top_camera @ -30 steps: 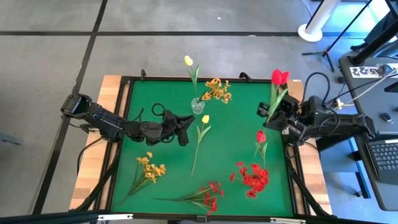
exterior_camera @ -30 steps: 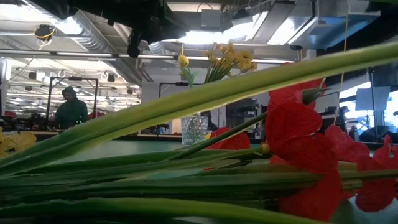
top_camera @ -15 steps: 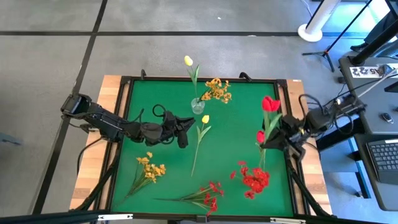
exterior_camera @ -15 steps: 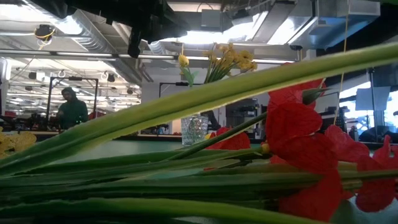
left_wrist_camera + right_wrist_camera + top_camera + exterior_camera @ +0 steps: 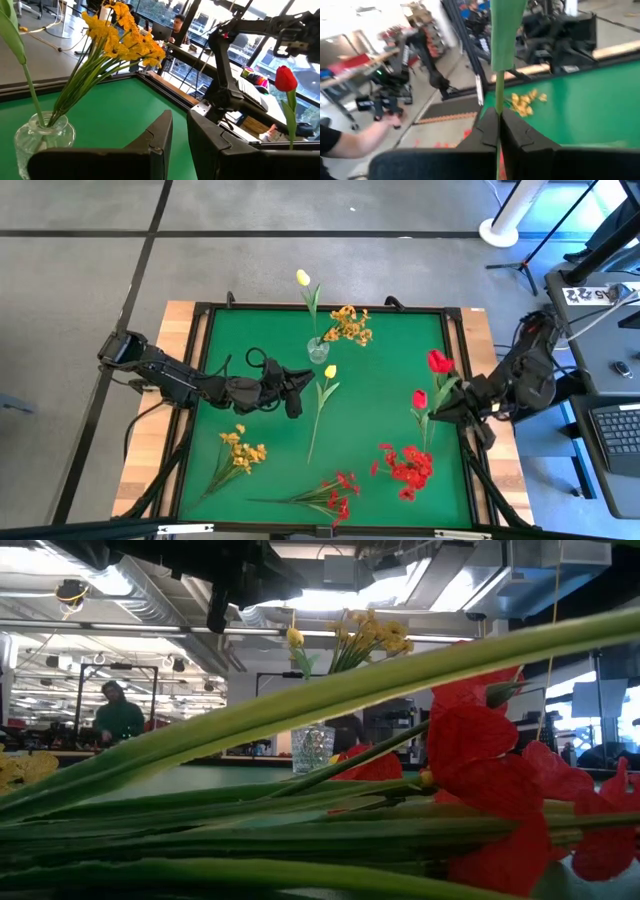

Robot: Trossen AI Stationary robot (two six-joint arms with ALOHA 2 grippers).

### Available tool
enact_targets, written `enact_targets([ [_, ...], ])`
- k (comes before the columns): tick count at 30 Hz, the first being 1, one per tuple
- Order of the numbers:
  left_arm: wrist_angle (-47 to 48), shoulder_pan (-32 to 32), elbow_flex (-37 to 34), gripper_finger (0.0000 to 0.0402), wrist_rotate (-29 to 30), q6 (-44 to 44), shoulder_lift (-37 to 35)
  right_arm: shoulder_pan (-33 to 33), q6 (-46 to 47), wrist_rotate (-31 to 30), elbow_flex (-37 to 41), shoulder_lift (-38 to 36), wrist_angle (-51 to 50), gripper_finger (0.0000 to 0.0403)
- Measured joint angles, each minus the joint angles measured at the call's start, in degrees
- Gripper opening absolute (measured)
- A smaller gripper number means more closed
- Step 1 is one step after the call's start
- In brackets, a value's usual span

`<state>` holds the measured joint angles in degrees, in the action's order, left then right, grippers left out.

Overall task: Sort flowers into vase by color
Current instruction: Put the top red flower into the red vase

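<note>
Over the mat's right edge, the right gripper (image 5: 447,406) pinches a red tulip (image 5: 438,362) by its stem; a second ago it held that tulip farther back, near the far right corner. Its wrist view shows the fingers (image 5: 487,127) closed tight on the green stem (image 5: 498,60). Left of centre, the left gripper (image 5: 296,392) waits with fingers slightly parted, beside a lying yellow tulip (image 5: 329,372). Only its wrist view shows the glass vase (image 5: 42,137) holding yellow blooms (image 5: 125,37) close up. No writing can be read
</note>
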<state>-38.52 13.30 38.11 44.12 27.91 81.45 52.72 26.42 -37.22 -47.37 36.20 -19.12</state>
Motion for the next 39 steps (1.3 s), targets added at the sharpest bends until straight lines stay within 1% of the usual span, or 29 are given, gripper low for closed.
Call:
enact_targets([
  [2, 0.03, 0.00, 0.00, 0.0055, 0.00, 0.06, 0.00, 2.28, 1.85, -3.27, 0.00, 0.62, -2.05, 0.0001],
  [6, 0.11, 0.00, 0.00, 0.0055, 0.00, 0.06, 0.00, 8.25, 3.20, -8.24, 0.02, 0.71, -2.38, 0.0001],
  [8, 0.12, 0.00, 0.00, 0.0055, 0.02, 0.06, 0.00, 11.49, 3.72, -12.12, 0.10, 0.78, -2.97, 0.0001],
  [11, 0.24, 0.00, 0.00, 0.0055, 0.02, 0.06, 0.00, 16.11, 6.95, -19.00, 0.98, 1.63, -5.15, 0.0001],
  [18, 0.44, 0.00, 0.02, 0.0055, 0.04, 0.04, 0.00, 28.17, 12.76, -35.32, 6.32, 2.04, -3.62, 0.0001],
  [22, 0.44, -0.04, 0.02, 0.0055, 0.04, 0.04, 0.00, 31.63, 14.33, -40.18, 10.55, 2.10, 1.37, 0.0001],
  [24, 0.44, -0.04, 0.02, 0.0055, 0.04, 0.04, 0.00, 32.19, 14.37, -40.80, 12.54, 2.06, 4.92, 0.0001],
  [26, 0.42, -0.04, 0.02, 0.0055, 0.05, 0.04, 0.00, 32.02, 14.30, -40.19, 14.66, 2.06, 7.70, 0.0001],
  [31, 0.42, -0.04, 0.02, 0.0055, 0.09, 0.06, 0.00, 31.36, 11.75, -34.61, 19.15, 2.08, 14.77, 0.0001],
  [35, 0.42, -0.04, 0.02, 0.0055, 0.11, 0.10, 0.00, 29.19, 4.07, -29.63, 22.67, 2.45, 24.87, 0.0001],
  [39, 0.40, -0.04, 0.02, 0.0055, 0.11, 0.13, 0.00, 26.67, -7.77, -23.48, 26.39, 3.99, 37.62, 0.0001],
])
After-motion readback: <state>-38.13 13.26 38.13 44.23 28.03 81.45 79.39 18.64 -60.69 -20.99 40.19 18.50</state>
